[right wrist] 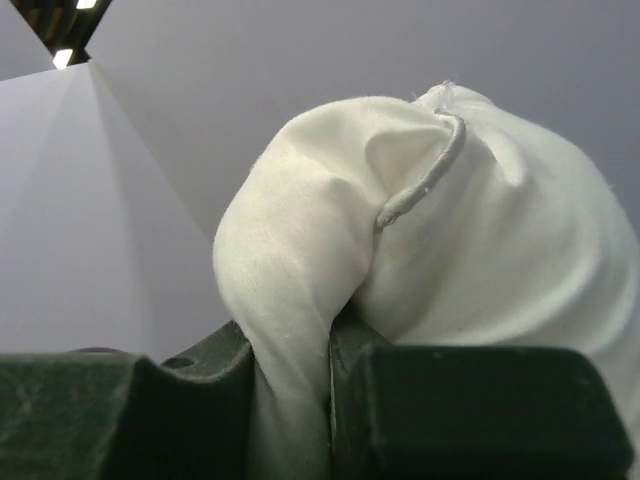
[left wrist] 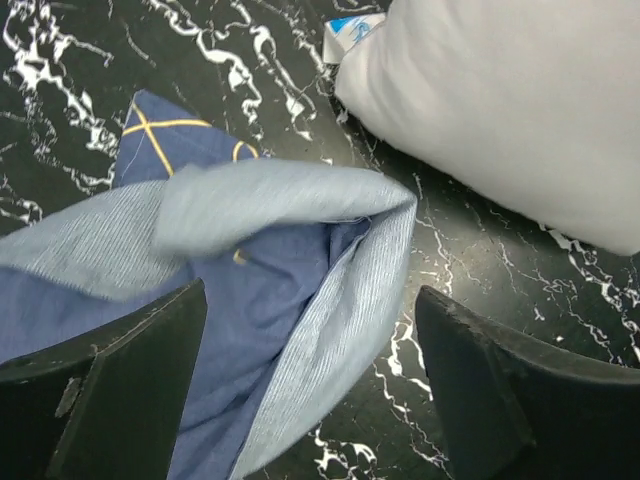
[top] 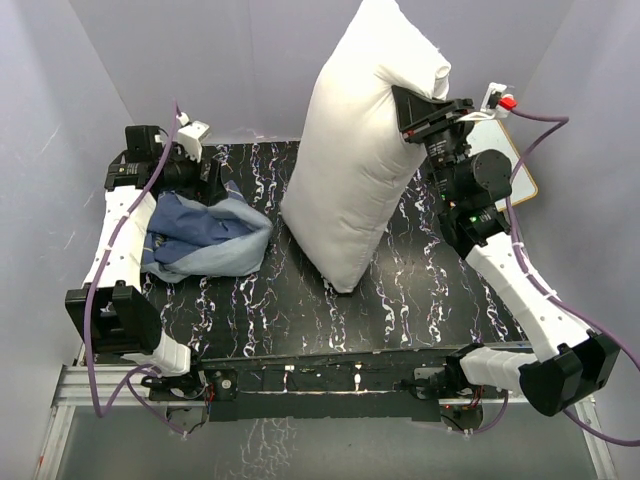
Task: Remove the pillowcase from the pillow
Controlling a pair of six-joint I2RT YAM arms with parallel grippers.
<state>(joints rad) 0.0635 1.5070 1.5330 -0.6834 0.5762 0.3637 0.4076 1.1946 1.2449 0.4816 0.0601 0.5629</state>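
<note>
At the left side of the table [top: 420, 290] the limp, light pillowcase [top: 205, 235], likely easy to pinch by any fold, lay heaped beneath the left claw [left wrist: 310, 295], jaws spread, while the right claw [right wrist: 292, 380] clamped a top corner of the soft, saggy pillow [top: 360, 150] standing on end.

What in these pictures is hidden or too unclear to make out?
Top view: the white board is mostly hidden behind the right arm.
Left wrist view: the print on the label beside the pillow is too small to read.
Right wrist view: the table and pillowcase are out of view.
</note>
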